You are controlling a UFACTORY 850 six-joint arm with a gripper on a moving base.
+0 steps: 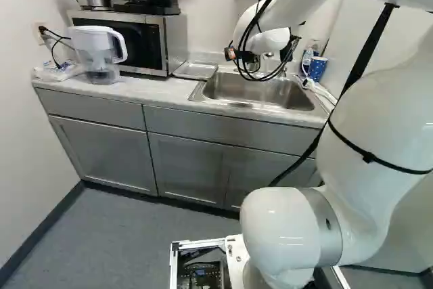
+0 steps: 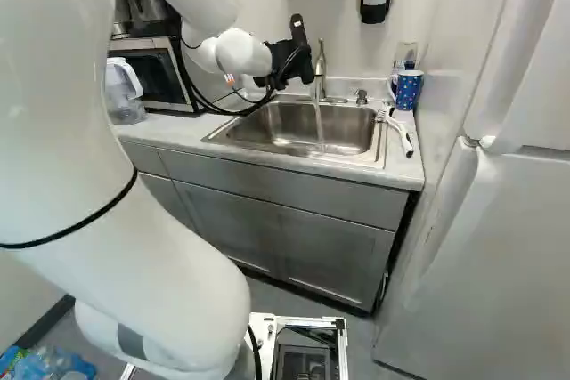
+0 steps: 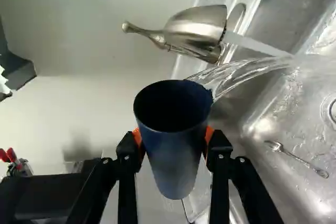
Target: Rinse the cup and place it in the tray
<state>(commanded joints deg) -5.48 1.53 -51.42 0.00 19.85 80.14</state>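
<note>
Fingers (image 3: 219,149) pinch the dark blue cup (image 3: 175,156) from opposite sides near the running tap (image 3: 195,29); probably light, stiff, slippery when wet, best gripped mid-wall.

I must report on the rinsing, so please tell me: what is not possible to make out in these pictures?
- Inside bottom of the held cup: wrist view, lost in darkness.
- Cup's side facing away: wrist view, hidden by the cup itself.
- Part of the drain: wrist view, cut off by the edge.
- Utensil in the sink: wrist view, head too small to name its kind.
</note>
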